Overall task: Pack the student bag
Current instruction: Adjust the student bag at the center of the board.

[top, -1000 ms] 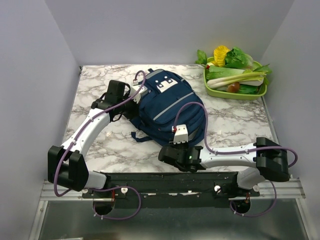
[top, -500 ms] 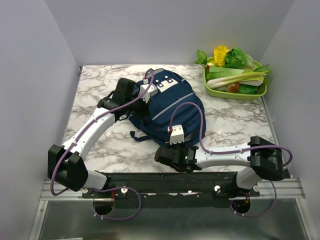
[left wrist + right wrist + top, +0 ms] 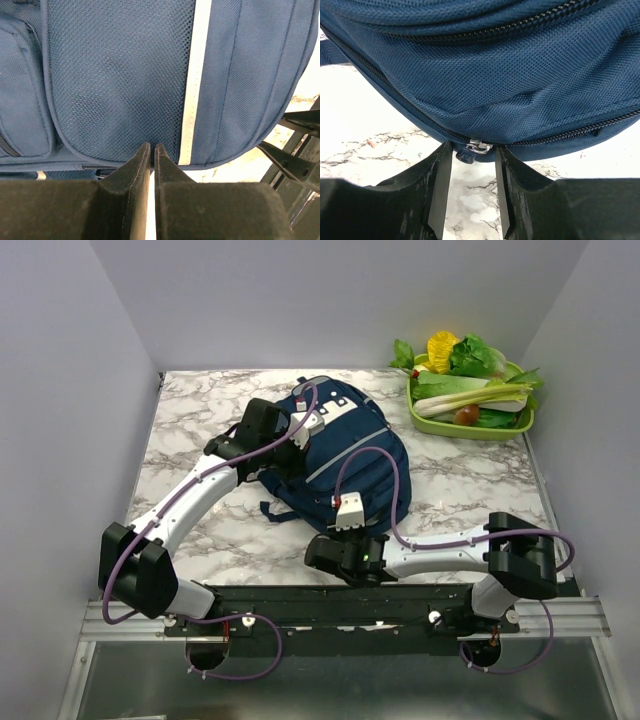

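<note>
The student bag [image 3: 350, 455] is a navy backpack with a grey stripe, lying flat mid-table. My left gripper [image 3: 283, 452] rests at its left side. In the left wrist view the left gripper [image 3: 151, 148] is shut, its tips touching the edge of the bag's mesh pocket [image 3: 120, 75] beside the grey stripe [image 3: 195, 85]; nothing shows between the jaws. My right gripper [image 3: 338, 530] is at the bag's near edge. In the right wrist view the right gripper [image 3: 472, 152] is open, with the silver zipper slider and dark pull tab [image 3: 470, 151] between its fingers [image 3: 439, 180], not clamped.
A green tray [image 3: 520, 425] of leafy vegetables, a yellow piece and a red piece stands at the back right. A bag strap [image 3: 275, 512] trails onto the marble table [image 3: 190, 410] at the bag's near left. Grey walls close in the sides.
My left arm has swung right, onto the bag's left side. My right gripper has slid left along the bag's near edge. The bag has hardly moved.
</note>
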Controlling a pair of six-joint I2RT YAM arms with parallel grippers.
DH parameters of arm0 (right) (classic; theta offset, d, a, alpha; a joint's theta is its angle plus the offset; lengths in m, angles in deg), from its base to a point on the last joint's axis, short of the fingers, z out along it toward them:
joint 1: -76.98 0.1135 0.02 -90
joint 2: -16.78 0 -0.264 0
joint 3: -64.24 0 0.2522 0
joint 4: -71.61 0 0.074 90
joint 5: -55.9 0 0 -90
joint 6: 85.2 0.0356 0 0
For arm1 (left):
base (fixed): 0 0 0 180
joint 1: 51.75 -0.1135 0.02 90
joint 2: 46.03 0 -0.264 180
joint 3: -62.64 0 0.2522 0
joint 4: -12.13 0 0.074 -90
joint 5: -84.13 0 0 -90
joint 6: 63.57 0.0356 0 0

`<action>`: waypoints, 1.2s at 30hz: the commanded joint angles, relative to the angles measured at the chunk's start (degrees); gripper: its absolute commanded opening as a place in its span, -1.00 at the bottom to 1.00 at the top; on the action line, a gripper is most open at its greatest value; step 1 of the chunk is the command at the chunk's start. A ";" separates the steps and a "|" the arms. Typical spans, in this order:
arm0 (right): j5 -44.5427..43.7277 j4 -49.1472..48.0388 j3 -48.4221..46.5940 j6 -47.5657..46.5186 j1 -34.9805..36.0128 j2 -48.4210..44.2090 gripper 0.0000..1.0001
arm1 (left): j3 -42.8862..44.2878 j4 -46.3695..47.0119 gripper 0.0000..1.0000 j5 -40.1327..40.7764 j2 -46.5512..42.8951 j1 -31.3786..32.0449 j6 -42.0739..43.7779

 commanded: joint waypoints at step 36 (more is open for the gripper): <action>1.51 -3.55 14.36 17.61 4.44 -19.91 -0.99 | -2.13 -0.10 -0.46 -9.70 -8.07 9.70 6.91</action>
